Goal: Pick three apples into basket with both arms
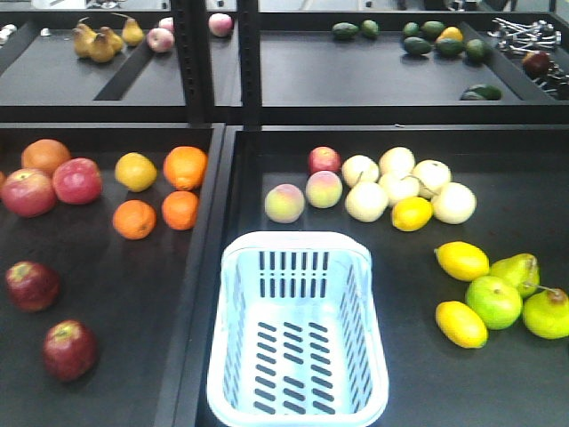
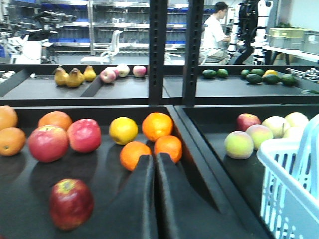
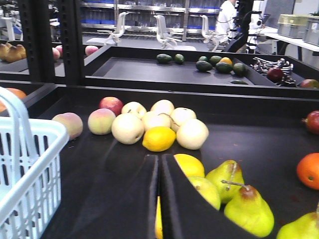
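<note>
Dark-red apples (image 1: 32, 285) (image 1: 69, 349) x2, L tray (image 1: 116, 276); basket (image 1: 293, 242) x1, R tray (image 1: 427, 382)

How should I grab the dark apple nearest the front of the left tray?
Pinch the apple across its widest middle, coming straight down from above. It is round and sits alone on the flat tray, with free space on every side.

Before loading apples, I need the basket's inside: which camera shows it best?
Exterior front-facing: whole basket from above, nothing inside. Left wrist shows only a slotted wall at right; right wrist only a corner and handle at left.
</note>
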